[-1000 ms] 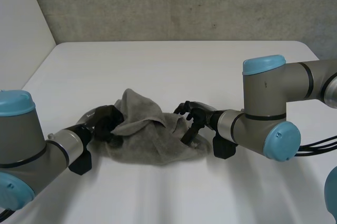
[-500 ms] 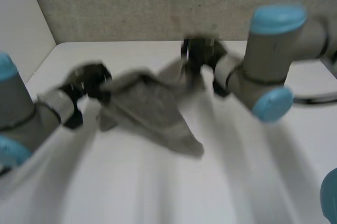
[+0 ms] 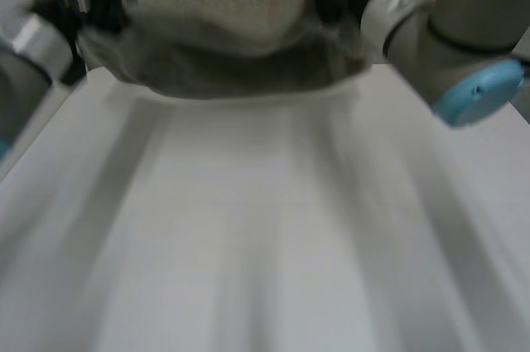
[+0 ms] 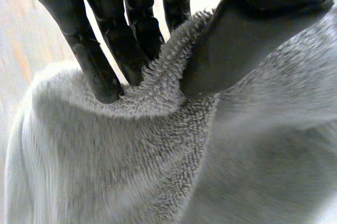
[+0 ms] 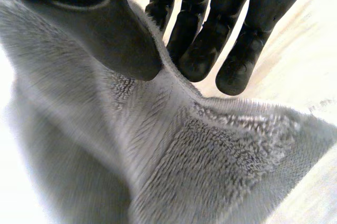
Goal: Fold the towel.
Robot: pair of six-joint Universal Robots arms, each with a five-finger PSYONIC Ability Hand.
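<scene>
Towel [image 3: 217,12] hangs over the bench [image 3: 248,236]; your left hand [image 4: 247,39] and right hand [image 5: 100,29] each pinch it, so it spreads.

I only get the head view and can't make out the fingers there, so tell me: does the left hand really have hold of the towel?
Observer: Yes, the left hand pinches a bunched edge of the towel between thumb and fingers.
Operator: And the right one?
Observer: The right hand pinches an edge too, thumb on one face, fingers on the other.
Operator: Any slack?
Observer: The towel beyond its fingertips is creased, not flat.
</scene>
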